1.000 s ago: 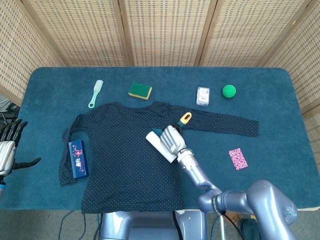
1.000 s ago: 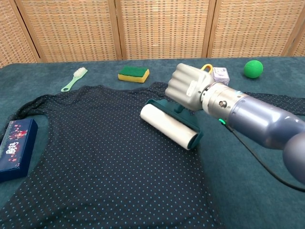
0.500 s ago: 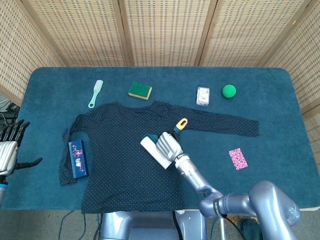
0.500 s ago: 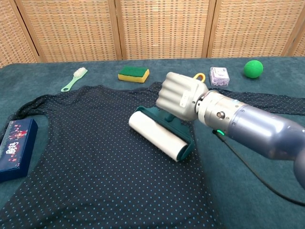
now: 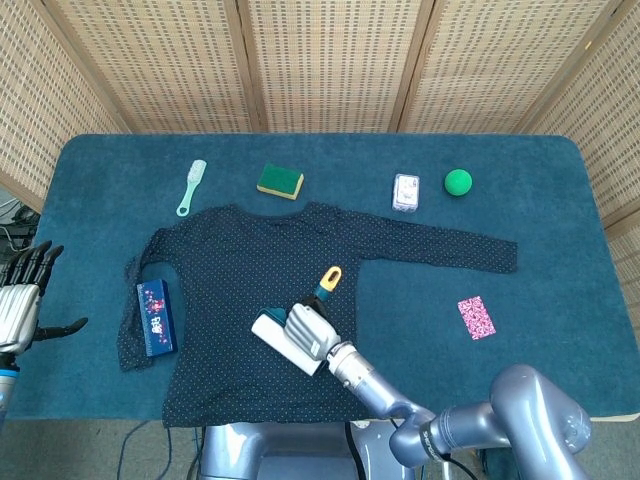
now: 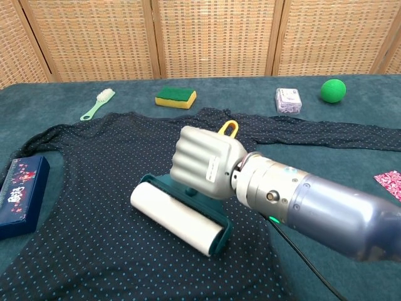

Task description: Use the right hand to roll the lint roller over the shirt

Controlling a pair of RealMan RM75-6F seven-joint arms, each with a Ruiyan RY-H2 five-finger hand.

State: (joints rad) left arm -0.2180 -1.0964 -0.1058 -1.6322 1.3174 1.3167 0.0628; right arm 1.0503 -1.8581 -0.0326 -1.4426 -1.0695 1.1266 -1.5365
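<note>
Chest view showed the lint roller (image 6: 177,217) lying with its white drum flat on the shirt (image 6: 94,207), just below and in front of the right hand (image 6: 203,162). That hand was wrapped tight around the roller's dark green handle, fingers curled into a fist, with the yellow loop at the handle's end sticking up behind the knuckles. From the head view the same roller (image 5: 281,342) sat on the lower middle of the dark dotted shirt (image 5: 230,290), drum angled toward the left of the right hand (image 5: 308,331).

Farther out from the right hand, on the far side of the blue table (image 5: 560,200), a green and yellow sponge (image 5: 280,181) lay just beyond the shirt's collar, with a pale green brush (image 5: 190,187) further to its left. A small white packet (image 5: 406,191) and a green ball (image 5: 458,181) sat beyond the shirt's long sleeve, off to the hand's right. A pink patterned card (image 5: 476,317) lay to the right, below that sleeve. A dark blue box (image 5: 156,318) rested well to the left, touching the shirt's other sleeve.

At the table's left edge the left hand (image 5: 20,300) hung apart from everything, fingers spread and holding nothing.
</note>
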